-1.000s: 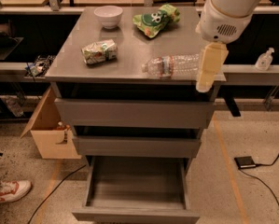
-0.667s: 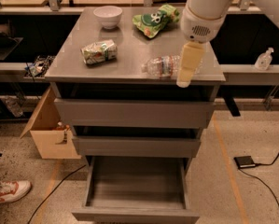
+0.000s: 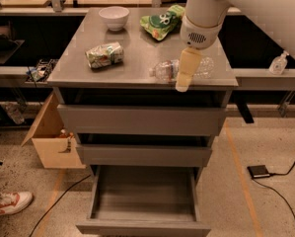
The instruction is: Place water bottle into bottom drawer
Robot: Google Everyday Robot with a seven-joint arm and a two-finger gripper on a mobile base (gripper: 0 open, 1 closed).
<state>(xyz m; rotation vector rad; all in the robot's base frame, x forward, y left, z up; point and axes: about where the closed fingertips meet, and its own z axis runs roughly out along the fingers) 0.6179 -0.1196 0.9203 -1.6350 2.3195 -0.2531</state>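
The water bottle (image 3: 163, 71) lies on its side near the front edge of the grey cabinet top (image 3: 137, 73), right of the middle. My gripper (image 3: 183, 85) hangs from the white arm (image 3: 206, 14) and stands right in front of the bottle's middle, hiding that part. The tip reaches down to the cabinet's front edge. The bottom drawer (image 3: 143, 226) is pulled out wide at the foot of the cabinet, and nothing lies in it. The two drawers above it are partly open.
On the cabinet top are a white bowl (image 3: 113, 18), a green snack bag (image 3: 163, 22) and a crumpled green-white can (image 3: 104, 55). A cardboard box (image 3: 51, 142) stands left of the cabinet. A white pump bottle (image 3: 278, 63) sits on the right shelf. A black pedal (image 3: 259, 171) and cables lie on the floor.
My gripper has moved left along the bottle, from its right end to in front of its middle. The bottle and the drawers have not moved.
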